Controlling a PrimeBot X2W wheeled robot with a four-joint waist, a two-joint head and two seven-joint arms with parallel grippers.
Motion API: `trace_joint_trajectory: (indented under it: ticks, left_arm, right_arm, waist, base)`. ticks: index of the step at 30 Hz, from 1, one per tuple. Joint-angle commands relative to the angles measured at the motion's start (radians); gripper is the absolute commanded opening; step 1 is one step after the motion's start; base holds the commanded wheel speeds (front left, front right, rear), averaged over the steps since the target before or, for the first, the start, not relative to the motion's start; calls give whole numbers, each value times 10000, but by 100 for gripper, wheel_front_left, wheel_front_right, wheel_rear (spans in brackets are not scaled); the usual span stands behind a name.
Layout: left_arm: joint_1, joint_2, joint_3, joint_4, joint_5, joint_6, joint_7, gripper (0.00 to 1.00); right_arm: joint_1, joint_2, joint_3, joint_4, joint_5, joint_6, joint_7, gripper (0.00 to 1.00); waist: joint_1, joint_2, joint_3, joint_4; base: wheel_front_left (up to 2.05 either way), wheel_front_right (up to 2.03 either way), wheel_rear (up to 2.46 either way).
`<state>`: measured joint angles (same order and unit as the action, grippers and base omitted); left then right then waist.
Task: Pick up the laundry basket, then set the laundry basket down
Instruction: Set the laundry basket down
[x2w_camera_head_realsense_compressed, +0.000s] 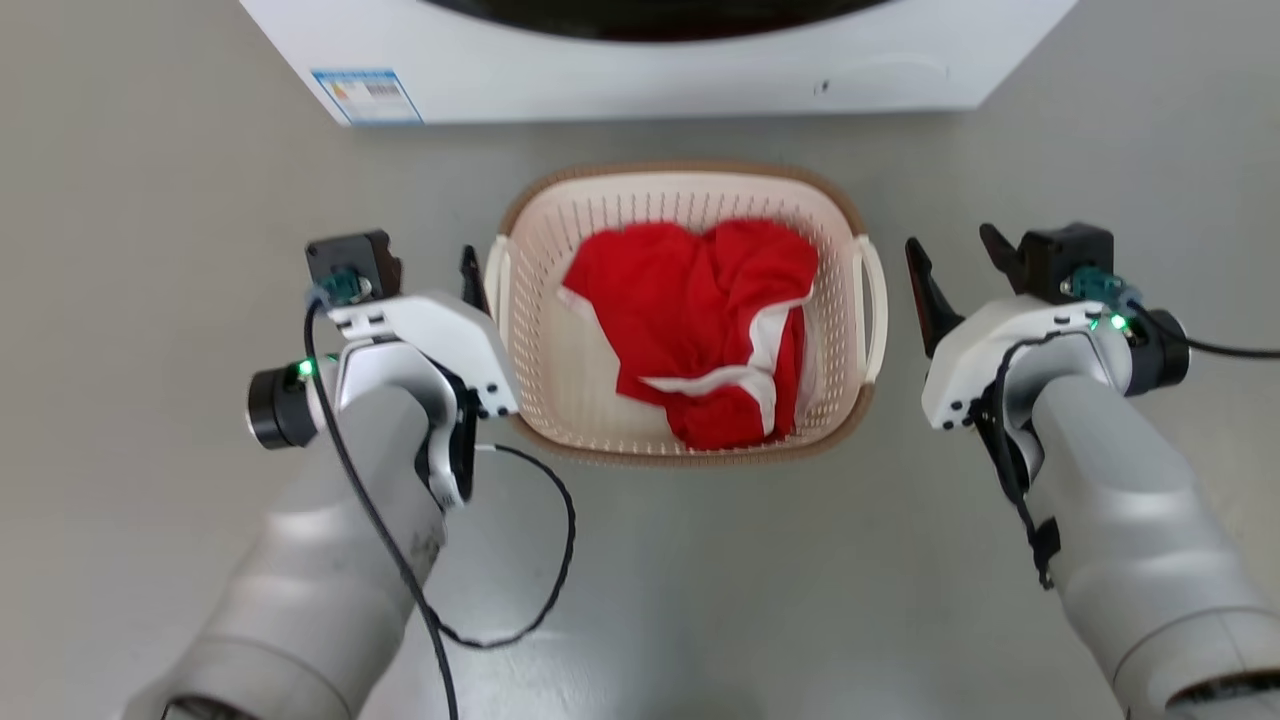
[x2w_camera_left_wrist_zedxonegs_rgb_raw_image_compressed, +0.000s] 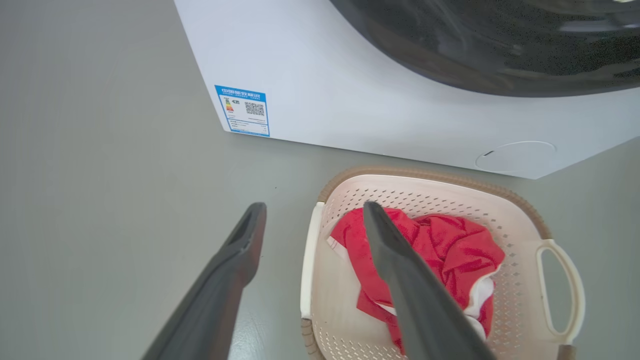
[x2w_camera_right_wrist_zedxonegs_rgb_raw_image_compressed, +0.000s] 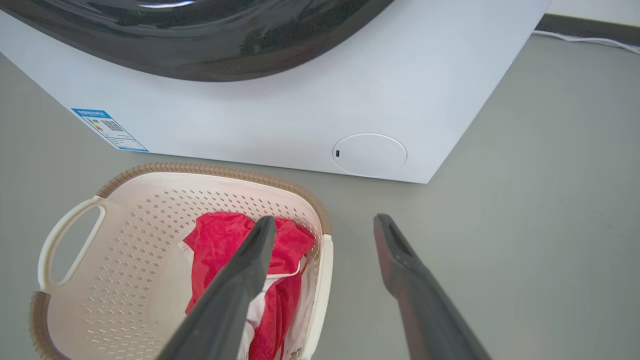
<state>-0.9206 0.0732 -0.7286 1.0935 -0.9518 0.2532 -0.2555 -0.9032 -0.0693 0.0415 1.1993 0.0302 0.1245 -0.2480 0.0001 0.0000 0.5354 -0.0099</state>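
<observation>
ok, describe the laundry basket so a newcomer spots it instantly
Find the white washing machine; directly in front of it sits the laundry basket. It alone is cream perforated plastic with a brown woven-look rim, white loop handles and a red-and-white garment inside.

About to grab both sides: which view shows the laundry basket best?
Head view: almost the whole laundry basket with both handles, seen from above. Each wrist view crops its near side, partly behind a finger.

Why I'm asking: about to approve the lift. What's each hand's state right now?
Left hand: open, holding nothing.
Right hand: open, holding nothing.
</observation>
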Motion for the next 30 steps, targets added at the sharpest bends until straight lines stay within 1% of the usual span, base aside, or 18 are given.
trace_joint_trajectory:
  ticks: [1, 4, 6, 7, 10, 14, 16, 23, 30]
  left_arm:
    - [294, 298, 454, -338, 392, -110, -62, 100]
    - [1017, 249, 1525, -1193, 1702, -19, -62, 100]
    - [1552, 146, 2257, -1777, 2582, -64, -62, 100]
    - [1679, 44, 2647, -2028, 2745, -157, -62, 100]
    - [2136, -139, 3257, -2777, 3319, -173, -62, 100]
    - [3081, -210, 3748, -3776, 4068, -248, -62, 100]
    - [3512, -220, 3924, -4125, 4257, -356, -62, 100]
    - [4794, -226, 4438, -5186, 4780, -892, -62, 100]
    - [5832, -156, 5022, -5669, 5305, -1442, -62, 100]
  right_arm:
    - [374, 191, 177, -297, 57, 62, -134, 100]
    - [827, 191, 131, -787, 59, 62, -135, 100]
    - [1168, 191, 63, -1167, 12, 62, -135, 100]
    - [1395, 191, -25, -1371, -49, 62, -135, 100]
    - [2123, 191, -303, -1964, -198, 62, -136, 100]
    - [3008, 191, -578, -2854, -356, 62, -136, 100]
    - [3438, 191, -704, -3415, -408, 62, -136, 100]
    - [4791, 191, -810, -5339, -337, 62, -137, 100]
    - [6064, 191, -819, -7633, -263, 62, -137, 100]
  waist:
    - [-1, 0, -428, 95]
    - [-1, 0, -887, 199]
    - [-1, 0, -1206, 270]
    - [-1, 0, -1449, 332]
    - [-1, 0, -2034, 520]
    - [-1, 0, -2574, 722]
    - [-1, 0, -2792, 789]
    - [-1, 0, -3472, 903]
    - [-1, 0, -4154, 953]
  base:
    - [0, 0, 0]
    - [0, 0, 0]
    - [0, 0, 0]
    - [0, 0, 0]
    - [0, 0, 0]
    - [0, 0, 0]
    - [0, 0, 0]
    - [0, 0, 0]
    - [0, 0, 0]
